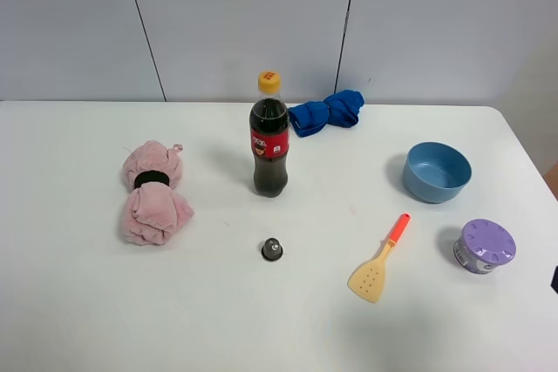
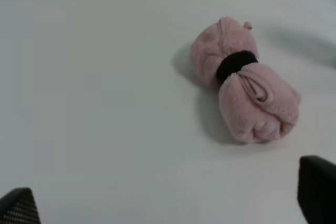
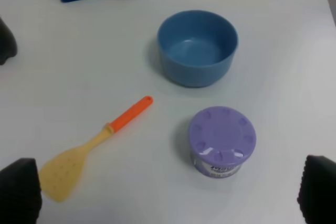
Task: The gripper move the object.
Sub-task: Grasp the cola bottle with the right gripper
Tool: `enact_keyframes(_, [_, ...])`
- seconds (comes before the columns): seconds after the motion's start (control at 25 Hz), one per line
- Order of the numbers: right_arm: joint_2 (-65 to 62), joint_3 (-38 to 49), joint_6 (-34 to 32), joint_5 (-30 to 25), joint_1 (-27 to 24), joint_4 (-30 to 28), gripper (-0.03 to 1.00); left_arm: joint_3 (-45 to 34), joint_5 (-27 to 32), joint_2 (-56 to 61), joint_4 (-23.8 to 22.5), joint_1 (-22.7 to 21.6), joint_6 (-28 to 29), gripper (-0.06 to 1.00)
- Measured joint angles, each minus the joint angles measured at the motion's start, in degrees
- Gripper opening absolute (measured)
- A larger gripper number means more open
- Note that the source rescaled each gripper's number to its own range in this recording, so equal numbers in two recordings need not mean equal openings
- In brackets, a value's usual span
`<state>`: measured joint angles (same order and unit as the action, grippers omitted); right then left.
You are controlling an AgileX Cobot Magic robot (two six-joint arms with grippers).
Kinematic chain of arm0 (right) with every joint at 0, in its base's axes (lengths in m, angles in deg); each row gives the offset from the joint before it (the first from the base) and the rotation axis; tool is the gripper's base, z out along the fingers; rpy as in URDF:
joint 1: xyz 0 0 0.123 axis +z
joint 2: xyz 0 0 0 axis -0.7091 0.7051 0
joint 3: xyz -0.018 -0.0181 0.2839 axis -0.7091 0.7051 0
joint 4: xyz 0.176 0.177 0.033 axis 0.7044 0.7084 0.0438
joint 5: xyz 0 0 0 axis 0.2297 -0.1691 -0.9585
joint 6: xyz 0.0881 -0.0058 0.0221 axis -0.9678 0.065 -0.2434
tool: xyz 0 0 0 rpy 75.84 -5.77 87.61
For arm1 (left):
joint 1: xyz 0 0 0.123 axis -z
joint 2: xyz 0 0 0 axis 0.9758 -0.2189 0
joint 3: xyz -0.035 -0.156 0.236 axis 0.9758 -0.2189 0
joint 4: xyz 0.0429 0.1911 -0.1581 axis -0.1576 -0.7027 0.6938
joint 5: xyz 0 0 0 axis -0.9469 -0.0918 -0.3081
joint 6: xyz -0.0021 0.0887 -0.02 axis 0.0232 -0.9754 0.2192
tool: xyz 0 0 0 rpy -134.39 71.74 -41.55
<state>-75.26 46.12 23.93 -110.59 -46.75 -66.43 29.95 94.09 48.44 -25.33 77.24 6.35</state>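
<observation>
The cola bottle (image 1: 269,137) stands upright near the middle of the white table (image 1: 78,302), with dark liquid, a red label and a yellow-orange cap. Neither arm reaches it. In the left wrist view my left gripper (image 2: 168,203) is open and empty over the table, its black fingertips (image 2: 316,192) showing only at the frame's corners, and the bottle is out of that view. My right gripper (image 3: 168,198) is open and empty, well to the right of the bottle. A dark shape at the edge of the right wrist view (image 3: 5,40) may be the bottle's base.
A pink rolled towel (image 1: 154,193) (image 2: 244,85) lies left of the bottle, and a small black capsule (image 1: 272,249) lies in front of it. A blue cloth (image 1: 327,111) lies behind it. A blue bowl (image 1: 436,172) (image 3: 197,46), a purple-lidded can (image 1: 486,246) (image 3: 221,141) and a yellow spatula (image 1: 380,260) (image 3: 94,142) lie to the right.
</observation>
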Motion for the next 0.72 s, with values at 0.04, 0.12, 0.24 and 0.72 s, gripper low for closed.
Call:
enact_keyframes(0.04, [1.87,0.00,0.29,0.00,0.00,0.12,1.00,0.00,0.00,0.00,0.00,0.00,0.00,1.00])
enact_keyframes(0.12, [6.63,-0.06,0.42,0.05,0.10,0.60,1.00,0.00,0.00,0.00,0.00,0.00,0.00,1.00])
enact_keyframes(0.24, [16.90,-0.46,2.15,0.52,1.08,1.24,1.00,0.00,0.00,0.00,0.00,0.00,0.00,1.00])
enact_keyframes(0.72, [52.28,-9.60,34.15,23.27,9.09,14.89,1.00,0.00,0.00,0.00,0.00,0.00,0.00,1.00])
